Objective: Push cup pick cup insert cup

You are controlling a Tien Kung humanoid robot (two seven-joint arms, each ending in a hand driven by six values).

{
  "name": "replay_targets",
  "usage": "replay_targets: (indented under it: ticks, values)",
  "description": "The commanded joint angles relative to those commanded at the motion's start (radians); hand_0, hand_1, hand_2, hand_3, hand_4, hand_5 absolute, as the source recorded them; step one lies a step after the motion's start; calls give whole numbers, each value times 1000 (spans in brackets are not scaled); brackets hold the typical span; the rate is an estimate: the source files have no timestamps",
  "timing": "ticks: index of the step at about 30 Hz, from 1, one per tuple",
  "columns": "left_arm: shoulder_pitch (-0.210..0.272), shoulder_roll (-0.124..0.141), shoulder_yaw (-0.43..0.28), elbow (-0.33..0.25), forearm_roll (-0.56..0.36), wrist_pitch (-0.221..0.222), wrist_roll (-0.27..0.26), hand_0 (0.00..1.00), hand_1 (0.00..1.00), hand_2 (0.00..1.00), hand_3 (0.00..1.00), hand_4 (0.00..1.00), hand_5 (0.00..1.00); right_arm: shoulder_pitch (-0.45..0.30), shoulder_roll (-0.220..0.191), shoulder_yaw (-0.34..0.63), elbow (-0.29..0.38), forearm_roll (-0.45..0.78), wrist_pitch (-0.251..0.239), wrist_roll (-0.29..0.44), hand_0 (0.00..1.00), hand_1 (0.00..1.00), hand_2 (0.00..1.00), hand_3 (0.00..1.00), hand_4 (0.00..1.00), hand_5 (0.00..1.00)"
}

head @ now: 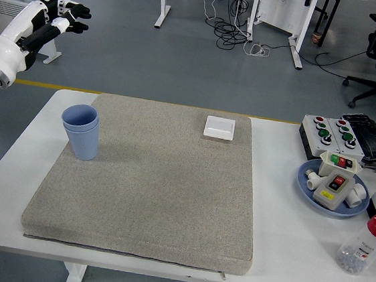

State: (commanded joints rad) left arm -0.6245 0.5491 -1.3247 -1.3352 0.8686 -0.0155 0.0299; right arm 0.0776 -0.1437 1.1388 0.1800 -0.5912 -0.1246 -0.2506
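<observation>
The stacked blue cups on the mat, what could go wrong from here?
The light blue plastic stacked cups stand tall near the left edge of the grey fabric mat, so a sideways knock could tip them off it. The raised left hand, fingers half curled, is well clear of the cups and would come down away from them if lowered.

Two blue cups [81, 132], one nested inside the other, are standing upright near the left edge of the grey mat [150, 184] covering the white table [288, 212]. The left hand [44, 26] is hanging in the air well apart from them, up beyond the table's far left corner, fingers half curled and gripping nothing. A small white box [219, 127] is lying at the mat's far edge.
</observation>
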Motion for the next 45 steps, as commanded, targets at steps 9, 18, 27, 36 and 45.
replay_targets:
  ticks: [9, 18, 27, 36, 45]
  values:
    - [340, -72, -255, -41, -378, -3, -79, 482, 587, 616, 597, 593, 998, -2, 0, 3, 0, 4, 1, 1, 724, 644, 648, 577, 125, 468]
    - [542, -172, -342, -14, -667, -71, -128, 636, 671, 705, 656, 596, 998, -17, 12, 18, 0, -3, 1, 3, 723, 645, 648, 577, 125, 468]
    - [600, -233, -291, 50, -803, -162, -13, 868, 860, 910, 834, 602, 998, -20, 15, 22, 0, -10, 2, 3, 724, 645, 647, 577, 124, 467]
    - [562, -266, -270, 133, -888, -186, 11, 873, 867, 923, 852, 574, 998, -18, 12, 19, 0, -6, 3, 4, 723, 645, 647, 577, 123, 469]
    - [542, -278, -284, 133, -824, -184, -19, 877, 872, 932, 857, 569, 998, -13, 10, 19, 0, -2, 4, 4, 725, 645, 647, 577, 124, 469]
